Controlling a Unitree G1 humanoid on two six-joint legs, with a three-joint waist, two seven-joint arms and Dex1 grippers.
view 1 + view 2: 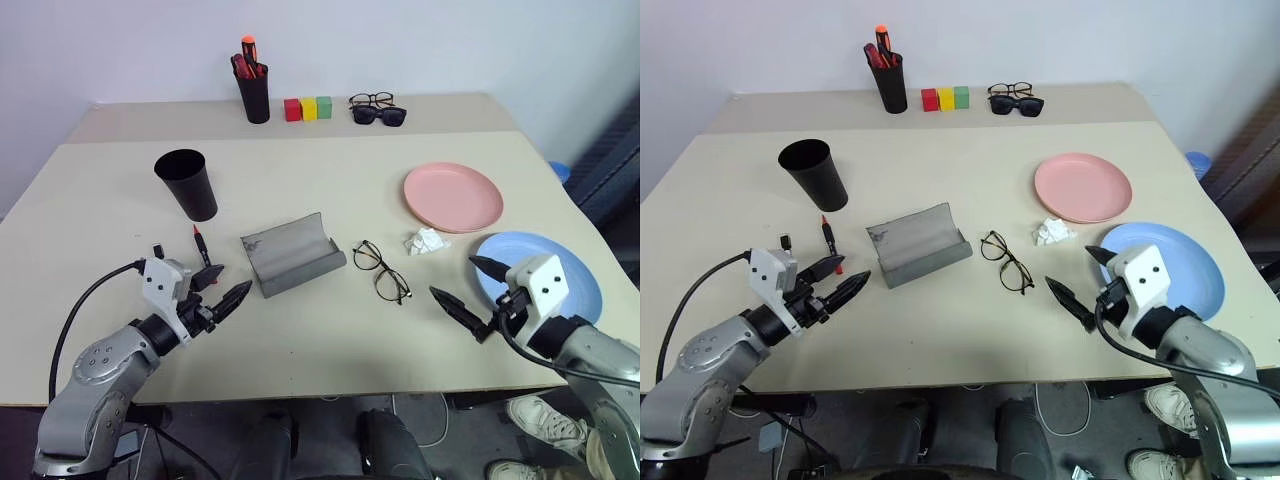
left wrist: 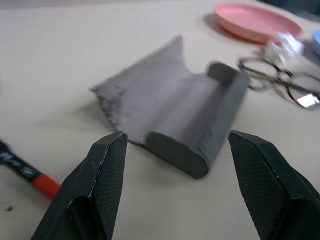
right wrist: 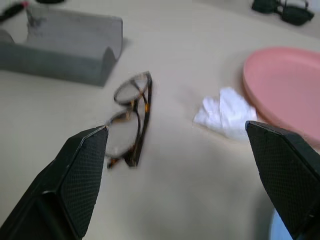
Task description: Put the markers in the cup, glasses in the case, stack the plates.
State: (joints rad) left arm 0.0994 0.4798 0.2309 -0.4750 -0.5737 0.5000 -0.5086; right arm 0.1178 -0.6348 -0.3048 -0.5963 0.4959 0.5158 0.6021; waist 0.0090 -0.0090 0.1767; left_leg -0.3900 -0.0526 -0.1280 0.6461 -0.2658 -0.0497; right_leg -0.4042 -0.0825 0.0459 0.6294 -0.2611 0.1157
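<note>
My left gripper point(image 1: 222, 288) hangs low over the beige table point(image 1: 300, 350) at about seven o'clock of the scene, fingers parted wide and holding nothing. It faces the grey felt-like glasses case point(image 1: 291, 254), which lies open near the table's middle, flap standing up. My right gripper point(image 1: 468, 291) sits at about four o'clock, spread wide, also empty, aimed at the thin wire-frame glasses with clear lenses point(image 1: 381, 270), which lie just to the right of the case.

A slim dark marker with a red tip point(image 1: 201, 249) lies beside my left gripper at its eleven o'clock, and the wide tapered matte black cup point(image 1: 187, 184) stands upright farther out, at about ten o'clock of the scene. The salmon pink round plate point(image 1: 453, 196) rests at two o'clock, the light blue plate point(image 1: 570, 268) at three, partly behind my right wrist, with a crumpled white scrap point(image 1: 427, 241) between the glasses and the pink plate.

The glasses look light and fragile; I judge the bridge or a temple hinge the safest hold, not the lenses. The case looks soft and likely to slide, so I would steady its rounded end. The marker is thin and may roll; mid-body is best.
</note>
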